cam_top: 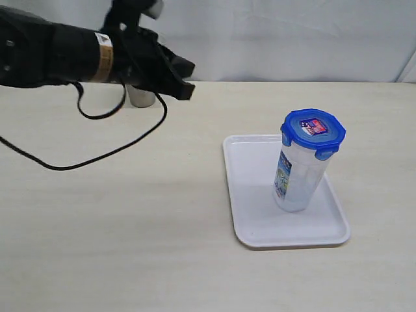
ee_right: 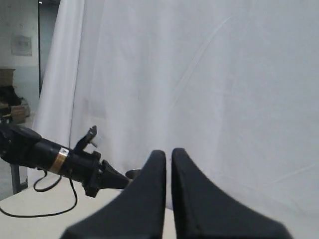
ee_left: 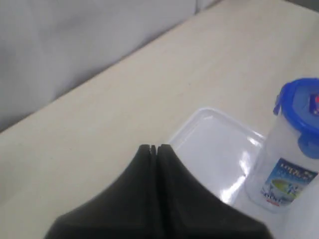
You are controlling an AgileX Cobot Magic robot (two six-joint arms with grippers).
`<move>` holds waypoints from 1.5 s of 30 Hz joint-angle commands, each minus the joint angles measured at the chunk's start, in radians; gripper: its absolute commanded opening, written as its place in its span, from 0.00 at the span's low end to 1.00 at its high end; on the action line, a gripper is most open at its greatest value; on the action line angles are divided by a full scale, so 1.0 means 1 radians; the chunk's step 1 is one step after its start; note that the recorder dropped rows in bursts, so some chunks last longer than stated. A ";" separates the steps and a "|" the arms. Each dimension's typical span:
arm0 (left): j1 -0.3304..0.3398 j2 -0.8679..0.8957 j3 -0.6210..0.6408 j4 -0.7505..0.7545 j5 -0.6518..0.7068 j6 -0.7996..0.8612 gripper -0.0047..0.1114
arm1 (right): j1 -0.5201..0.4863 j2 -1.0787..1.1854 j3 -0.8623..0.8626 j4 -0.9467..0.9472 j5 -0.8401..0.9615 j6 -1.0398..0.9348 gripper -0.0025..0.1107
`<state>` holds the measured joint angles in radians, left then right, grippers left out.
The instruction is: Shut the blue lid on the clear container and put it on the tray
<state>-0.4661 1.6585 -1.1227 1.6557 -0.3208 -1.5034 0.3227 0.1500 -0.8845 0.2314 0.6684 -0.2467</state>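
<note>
The clear container (cam_top: 296,175) stands upright on the white tray (cam_top: 253,195), with the blue lid (cam_top: 313,132) sitting on its top. From the left wrist I see the same container (ee_left: 281,174), lid (ee_left: 300,107) and tray (ee_left: 209,144). My left gripper (cam_top: 185,81) hovers high at the back left, well apart from the tray, its jaws pressed together on nothing (ee_left: 153,147). My right gripper (ee_right: 168,152) is shut and empty, raised and facing the white curtain; it does not show in the exterior view.
A steel tumbler (cam_top: 141,96) stands at the back of the table behind the left arm. A black cable (cam_top: 97,156) loops down from that arm over the tabletop. A white curtain (cam_top: 292,39) closes off the back.
</note>
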 commanded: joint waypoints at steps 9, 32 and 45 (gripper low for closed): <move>0.005 -0.655 0.291 -0.021 0.130 -0.126 0.04 | -0.007 -0.150 0.117 -0.014 -0.028 0.000 0.06; 0.005 -1.585 0.870 -0.083 0.185 -0.127 0.04 | -0.007 -0.150 0.644 0.363 -0.429 -0.111 0.06; 0.005 -1.601 0.901 -0.079 -0.102 -0.125 0.04 | -0.007 -0.150 0.791 0.363 -0.526 -0.104 0.06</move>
<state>-0.4661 0.0612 -0.2232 1.5847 -0.3618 -1.6210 0.3204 0.0038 -0.0989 0.5905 0.1560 -0.3425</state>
